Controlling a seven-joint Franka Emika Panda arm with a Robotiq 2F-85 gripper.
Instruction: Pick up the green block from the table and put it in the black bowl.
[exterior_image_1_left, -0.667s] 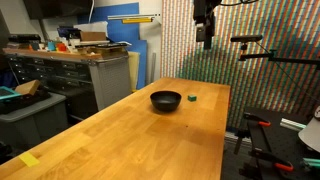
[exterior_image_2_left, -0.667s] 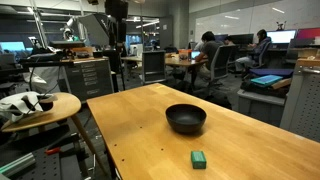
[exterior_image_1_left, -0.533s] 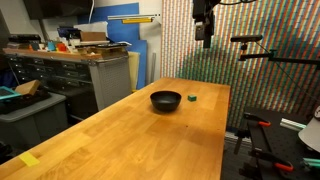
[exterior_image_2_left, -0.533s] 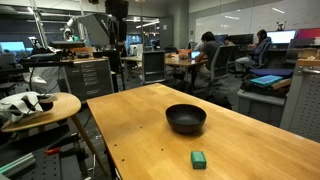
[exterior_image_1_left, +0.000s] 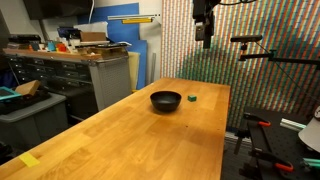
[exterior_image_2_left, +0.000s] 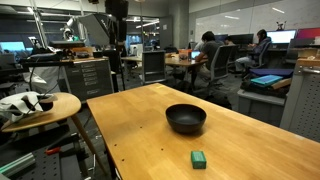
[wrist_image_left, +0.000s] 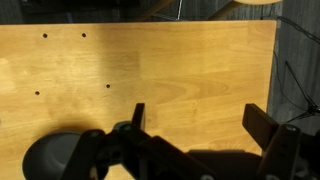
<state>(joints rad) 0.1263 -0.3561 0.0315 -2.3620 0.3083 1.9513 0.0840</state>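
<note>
The green block (exterior_image_1_left: 192, 98) (exterior_image_2_left: 199, 159) lies on the light wooden table (exterior_image_1_left: 140, 140) (exterior_image_2_left: 140, 130), a short way from the black bowl (exterior_image_1_left: 166, 100) (exterior_image_2_left: 186, 118), in both exterior views. My gripper (exterior_image_1_left: 205, 38) (exterior_image_2_left: 117, 48) hangs high above the table's far end, well away from both. In the wrist view the gripper (wrist_image_left: 205, 125) is open and empty over bare wood, with the bowl (wrist_image_left: 55, 158) at the lower left. The block is out of the wrist view.
A grey workbench with drawers (exterior_image_1_left: 70, 70) stands beside the table. A round stool with a white object (exterior_image_2_left: 35, 105) is near the table's end. A camera arm on a stand (exterior_image_1_left: 255, 50) and desks with seated people (exterior_image_2_left: 215, 60) are around.
</note>
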